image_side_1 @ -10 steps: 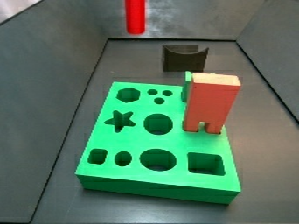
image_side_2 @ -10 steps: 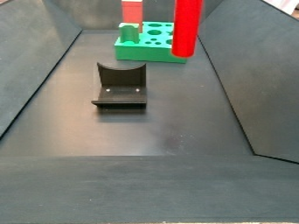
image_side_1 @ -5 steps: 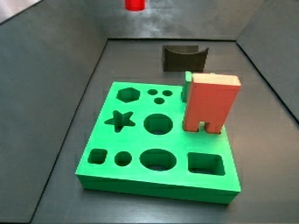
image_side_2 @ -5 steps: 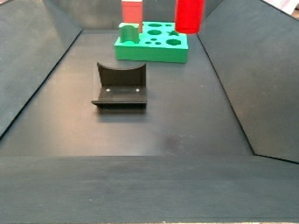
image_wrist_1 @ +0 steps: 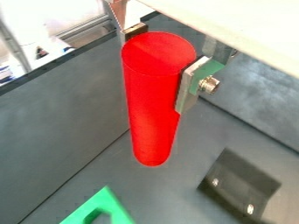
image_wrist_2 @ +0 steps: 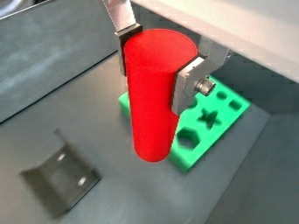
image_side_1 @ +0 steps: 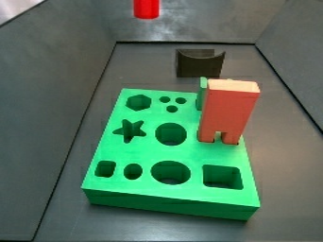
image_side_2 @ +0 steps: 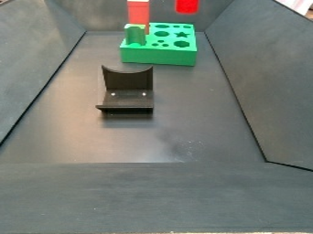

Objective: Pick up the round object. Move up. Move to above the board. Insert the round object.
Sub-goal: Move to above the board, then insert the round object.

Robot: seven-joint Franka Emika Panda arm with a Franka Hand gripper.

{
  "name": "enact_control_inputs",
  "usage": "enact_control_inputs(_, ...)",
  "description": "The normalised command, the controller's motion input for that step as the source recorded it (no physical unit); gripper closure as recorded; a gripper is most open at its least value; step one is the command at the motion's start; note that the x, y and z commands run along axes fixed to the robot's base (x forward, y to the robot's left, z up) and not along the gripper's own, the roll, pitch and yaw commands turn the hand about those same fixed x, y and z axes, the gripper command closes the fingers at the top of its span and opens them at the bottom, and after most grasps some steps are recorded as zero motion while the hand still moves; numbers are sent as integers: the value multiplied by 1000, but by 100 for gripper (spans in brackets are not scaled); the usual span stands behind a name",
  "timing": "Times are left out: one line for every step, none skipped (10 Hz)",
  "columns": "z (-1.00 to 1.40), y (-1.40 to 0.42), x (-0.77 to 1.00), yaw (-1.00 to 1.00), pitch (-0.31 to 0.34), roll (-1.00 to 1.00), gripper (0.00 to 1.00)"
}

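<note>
My gripper is shut on the round object, a smooth red cylinder that hangs upright between the silver fingers high above the floor. Both wrist views show the grip near the cylinder's top. In both side views only its lower end shows at the upper edge, and the gripper is out of frame. The green board with cut-out holes lies on the floor and shows in a side view and in both wrist views, below and off to one side of the cylinder.
A salmon-red two-legged block stands upright on the board's edge and also shows in a side view. The dark fixture stands on the floor beyond the board, seen too in other views. Sloped dark walls enclose the floor.
The cylinder has risen with the gripper; a second ago much of it showed in the side views, now only its lower end does. The board, block and fixture have not moved.
</note>
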Motion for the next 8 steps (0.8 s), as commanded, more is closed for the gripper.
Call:
enact_control_inputs(158, -1000, 198, 26, 127, -10, 100)
enact_control_inputs(162, -1000, 212, 17, 121, -9, 100)
enact_control_inputs(170, -1000, 224, 12, 121, 6, 100)
enact_control_inputs(173, -1000, 251, 13, 127, 4, 100)
enact_control_inputs(139, -761, 222, 12, 136, 3, 100)
enact_control_inputs(100, -484, 170, 11, 131, 9, 100)
enact_control_inputs(77, -345, 134, -1, 121, 14, 100)
enact_control_inputs(-714, -180, 214, 0, 24, 11, 100)
